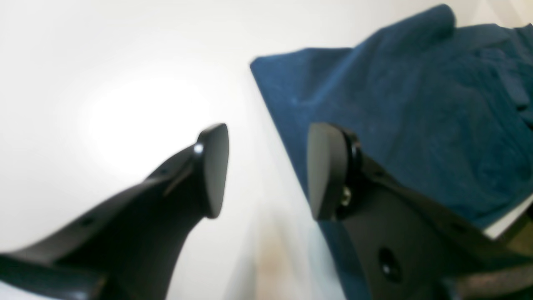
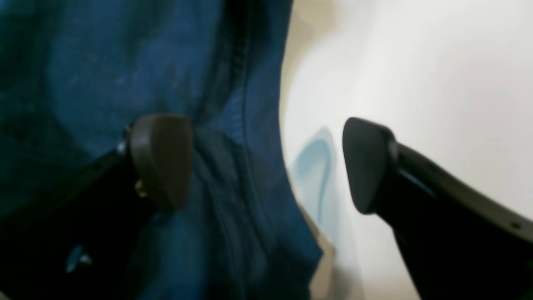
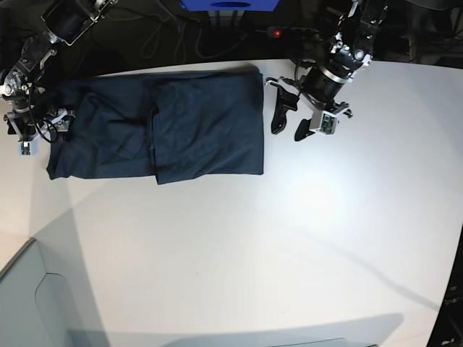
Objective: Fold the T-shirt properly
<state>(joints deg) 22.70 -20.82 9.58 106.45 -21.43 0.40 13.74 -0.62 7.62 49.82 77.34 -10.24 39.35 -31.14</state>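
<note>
Here, base view, near to far: front of white table [image 3: 239, 267] bare w/ a bright glare patch; the T-shirt [image 3: 159, 130] lies flat toward the far-left part of the table, dark navy, partly folded into a wide rectangle, w/ one layer lapped over the other and a vertical fold line near mid-width. Right gripper [image 3: 29, 134] sits at the shirt's left end, at table edge; jaws spread wide, nothing pinched. Right wrist view: one fingertip [image 2: 160, 160] over navy cloth, the other over bare table, hemmed edge of the shirt running between them; contact w/ cloth can't be told, pic blurred. Left gripper [image 3: 293, 123] is just off the shirt's right edge, pointing down at the table, jaws apart, holding nothing. Left wrist view: one pad [image 1: 214, 168] over white surface, the other over the cloth's straight edge, gap between pads clear. Shirt corner visible there, w/ a raised rumpled ridge further back. Beyond far table edge: dark cables, a red indicator light [image 3: 275, 32], a blue item [image 3: 228, 4] at top of view.
</note>
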